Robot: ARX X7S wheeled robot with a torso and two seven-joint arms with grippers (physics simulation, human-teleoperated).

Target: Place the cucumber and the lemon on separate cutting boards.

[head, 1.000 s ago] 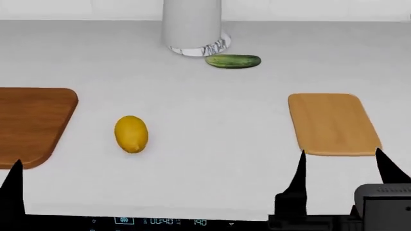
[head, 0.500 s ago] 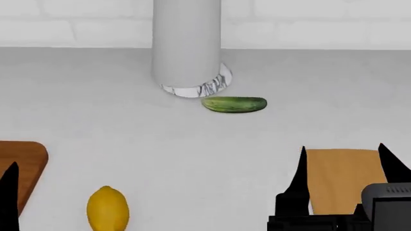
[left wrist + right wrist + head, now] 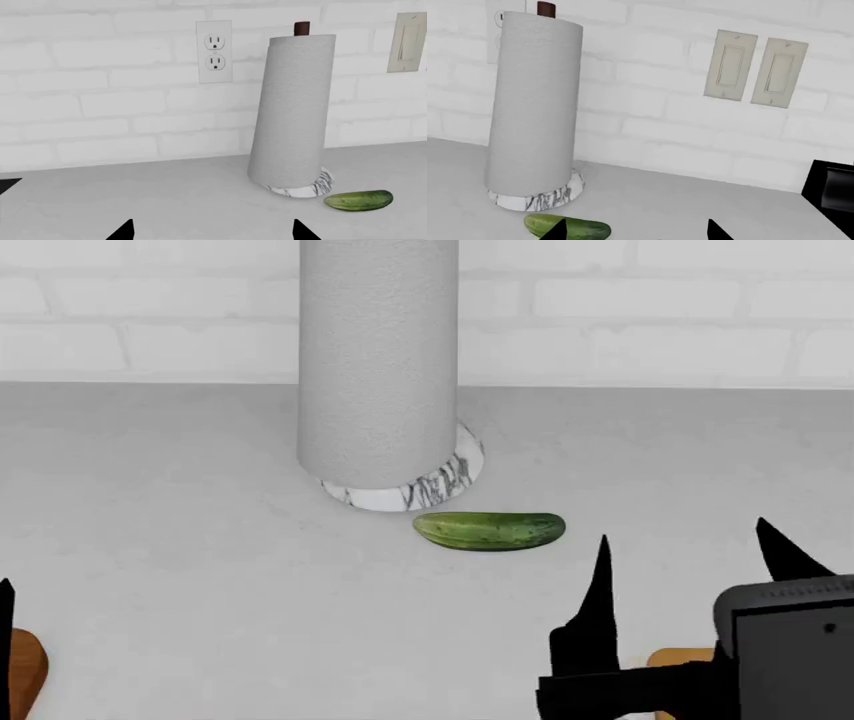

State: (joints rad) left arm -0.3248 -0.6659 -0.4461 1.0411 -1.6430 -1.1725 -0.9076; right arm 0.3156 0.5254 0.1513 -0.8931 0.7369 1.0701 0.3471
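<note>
The dark green cucumber [image 3: 489, 531] lies on the white counter just in front of the paper towel holder's marble base. My right gripper [image 3: 687, 570] hovers open to the near right of it, with nothing between its fingers. In the right wrist view the cucumber [image 3: 568, 228] sits partly behind one fingertip of that gripper [image 3: 637, 232]. My left gripper [image 3: 213, 232] is open and empty, with the cucumber [image 3: 358, 200] off to one side. The lemon is out of view. Of the cutting boards, only a dark sliver [image 3: 23, 672] and a tan sliver [image 3: 678, 655] show.
A tall paper towel roll [image 3: 379, 360] on a marble base [image 3: 424, 487] stands behind and to the left of the cucumber. The white brick wall [image 3: 641, 310] closes off the back, with an outlet [image 3: 214, 51] and light switches [image 3: 754, 67].
The head view has swung up and forward: the lemon dropped out of sight, the boards shrank to slivers, and the cucumber and roll look closer. Both grippers stay open.
</note>
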